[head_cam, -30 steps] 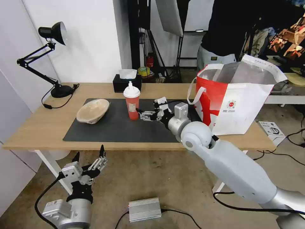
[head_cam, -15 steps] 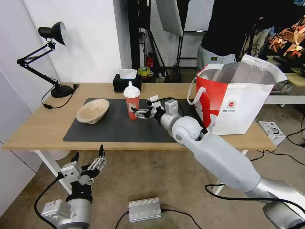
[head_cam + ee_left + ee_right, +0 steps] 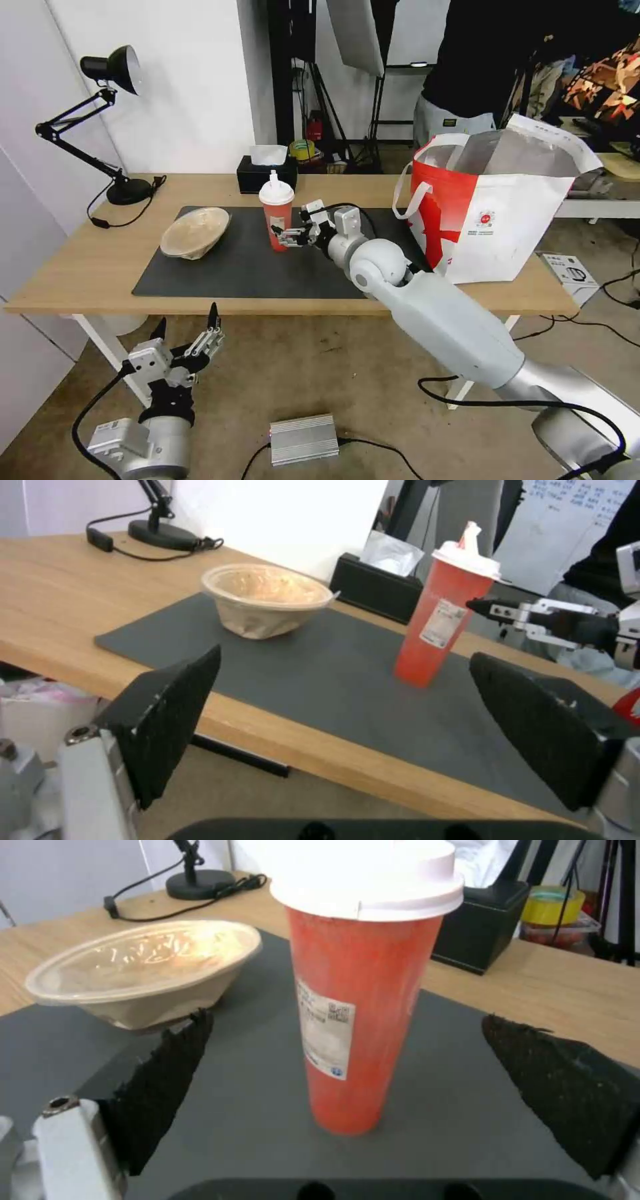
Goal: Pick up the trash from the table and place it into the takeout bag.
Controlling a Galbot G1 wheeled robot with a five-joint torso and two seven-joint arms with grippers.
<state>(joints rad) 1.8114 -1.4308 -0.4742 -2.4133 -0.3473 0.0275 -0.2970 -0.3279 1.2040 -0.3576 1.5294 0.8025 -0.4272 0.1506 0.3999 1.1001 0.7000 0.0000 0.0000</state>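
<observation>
Right gripper lining up on the upright red cup

We are finding the red cup standing upright on the dark grey mat, directly ahead of the right gripper; its jaws are spread wide, holding nothing. The left gripper is hanging in front of the table, also spread wide and farther from the cup.

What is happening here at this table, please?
The robot is clearing trash. Its right gripper reaches over the dark mat, fingers open, right beside the upright red cup but not closed on it. The beige bowl sits on the mat, tilted, untouched. The takeout bag stands open at the table's right end. The left gripper waits open in front of the table's front edge.
</observation>
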